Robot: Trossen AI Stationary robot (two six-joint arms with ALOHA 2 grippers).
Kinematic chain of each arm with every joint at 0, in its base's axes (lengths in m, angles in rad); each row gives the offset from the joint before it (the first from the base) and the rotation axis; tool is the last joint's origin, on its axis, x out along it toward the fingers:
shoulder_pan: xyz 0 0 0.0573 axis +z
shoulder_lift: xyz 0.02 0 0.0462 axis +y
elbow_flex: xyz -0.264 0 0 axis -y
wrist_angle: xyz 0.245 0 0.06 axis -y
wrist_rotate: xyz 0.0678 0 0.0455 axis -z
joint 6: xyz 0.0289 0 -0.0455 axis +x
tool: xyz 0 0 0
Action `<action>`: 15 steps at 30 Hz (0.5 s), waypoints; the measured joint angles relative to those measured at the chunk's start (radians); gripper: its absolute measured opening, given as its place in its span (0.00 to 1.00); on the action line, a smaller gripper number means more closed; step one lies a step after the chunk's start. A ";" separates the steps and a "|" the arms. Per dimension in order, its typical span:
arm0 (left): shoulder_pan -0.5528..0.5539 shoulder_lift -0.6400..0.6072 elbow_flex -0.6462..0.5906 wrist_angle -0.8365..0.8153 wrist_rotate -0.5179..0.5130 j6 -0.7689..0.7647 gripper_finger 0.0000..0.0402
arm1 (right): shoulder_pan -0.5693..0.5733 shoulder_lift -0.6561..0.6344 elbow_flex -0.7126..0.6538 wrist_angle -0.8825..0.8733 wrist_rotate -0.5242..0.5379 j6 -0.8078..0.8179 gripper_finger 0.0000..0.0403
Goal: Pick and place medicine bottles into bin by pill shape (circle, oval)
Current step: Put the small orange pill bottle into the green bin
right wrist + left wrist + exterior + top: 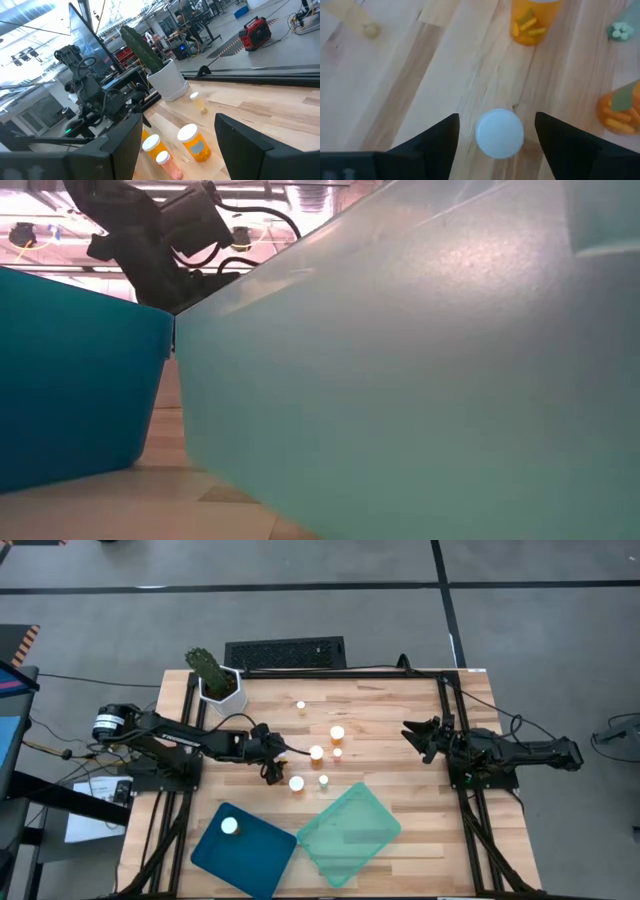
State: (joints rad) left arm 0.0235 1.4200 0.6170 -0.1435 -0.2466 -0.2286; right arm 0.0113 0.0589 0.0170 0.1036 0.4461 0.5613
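Note:
Several amber medicine bottles with white caps stand upright on the wooden table (400,700), around its middle (337,733). One bottle (230,826) stands in the blue tray (250,860). My left gripper (273,770) is open and points down over one bottle (297,783). In the left wrist view that bottle's white cap (500,133) lies between my two fingers (440,147), with a gap on each side. My right gripper (420,736) is open and empty at the table's right, facing the bottles (192,142).
A teal tray (348,832) lies beside the blue tray at the near edge; their walls (420,380) fill the low view. A white pot with a green plant (215,680) stands at the far left corner. A dark keyboard (285,653) lies beyond the far edge.

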 joint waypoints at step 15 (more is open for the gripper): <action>0.000 0.000 0.001 -0.009 -0.010 -0.041 0.34 | 0.000 0.000 0.000 0.000 0.000 -0.001 0.65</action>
State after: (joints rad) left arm 0.0235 1.4197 0.6176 -0.1530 -0.2565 -0.2699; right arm 0.0113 0.0589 0.0170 0.1036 0.4461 0.5606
